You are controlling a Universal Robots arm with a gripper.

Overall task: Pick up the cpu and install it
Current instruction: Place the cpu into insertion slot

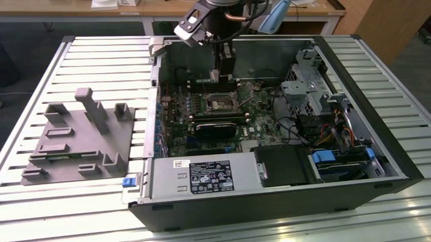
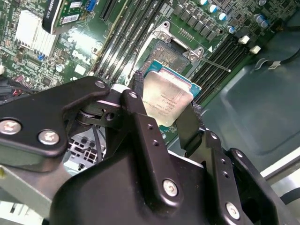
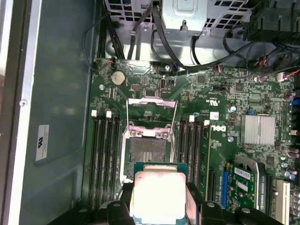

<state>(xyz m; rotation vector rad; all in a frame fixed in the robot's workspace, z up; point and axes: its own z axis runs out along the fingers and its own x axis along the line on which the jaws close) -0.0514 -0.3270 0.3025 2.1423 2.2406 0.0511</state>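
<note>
With the jaws clenched on the cpu (image 3: 157,199) by two opposite edges, clear of the open socket (image 3: 149,154) below and just ahead of them, I fear a small tilt or slip could damage its contacts or strike the raised frame (image 3: 151,110).

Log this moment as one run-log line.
gripper: shut on cpu | cpu: held above motherboard, not seated | socket: frame open, empty | status: picked up, not installed
</note>
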